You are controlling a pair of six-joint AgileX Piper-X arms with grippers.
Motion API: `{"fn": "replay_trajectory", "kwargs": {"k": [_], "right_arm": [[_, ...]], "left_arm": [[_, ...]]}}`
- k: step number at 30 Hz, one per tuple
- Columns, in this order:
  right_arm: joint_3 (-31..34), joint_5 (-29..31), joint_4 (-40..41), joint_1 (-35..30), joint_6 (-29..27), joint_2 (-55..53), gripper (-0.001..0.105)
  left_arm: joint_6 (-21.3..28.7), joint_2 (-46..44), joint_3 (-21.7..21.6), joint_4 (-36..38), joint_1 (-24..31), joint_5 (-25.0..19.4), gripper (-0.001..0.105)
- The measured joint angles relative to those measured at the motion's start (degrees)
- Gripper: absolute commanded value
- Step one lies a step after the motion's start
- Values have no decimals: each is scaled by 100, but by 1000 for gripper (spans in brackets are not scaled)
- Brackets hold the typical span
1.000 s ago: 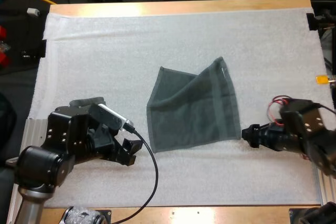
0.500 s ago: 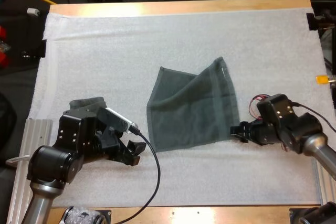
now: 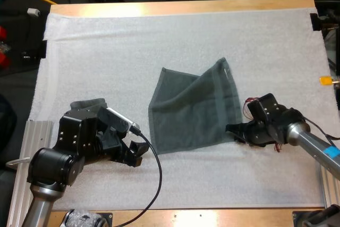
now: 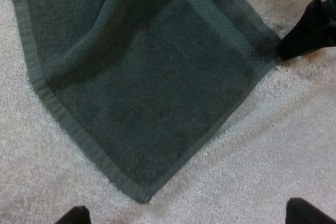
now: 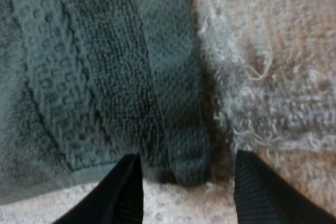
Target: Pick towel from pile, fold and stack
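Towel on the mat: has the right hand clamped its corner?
No, the right hand has its fingers apart astride the corner of the towel, not pressing it.

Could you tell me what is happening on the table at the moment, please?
The two arms are working on a dark grey-green towel lying partly folded on the white mat. The right tool is at the towel's near right corner, fingers open on either side of it, not yet closed. The left tool sits open, just short of the near left corner.

Grey-green towel (image 3: 194,107), white mat (image 3: 159,41)
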Motion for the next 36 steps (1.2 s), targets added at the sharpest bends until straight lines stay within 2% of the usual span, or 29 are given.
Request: {"fn": "replay_trajectory", "kwargs": {"k": [6, 13, 14, 21, 30, 36], "right_arm": [[0, -30, -111, 0, 104, 178, 37], [0, -30, -319, 0, 414, 230, 1], [0, -30, -331, 0, 434, 228, 0], [0, 90, -287, 0, 303, -312, 0], [0, 274, -278, 0, 295, -975, 0], [0, 284, -148, 0, 295, -975, 0]], "left_arm": [[0, 0, 0, 0, 0, 0, 69], [0, 0, 0, -7, 0, 8, 69], [0, 0, 0, -7, 0, 8, 69], [136, 74, 0, -7, -74, 8, 69], [420, 947, 0, -157, -1133, -333, 69], [420, 1590, 0, -659, -1591, -717, 69]]}}
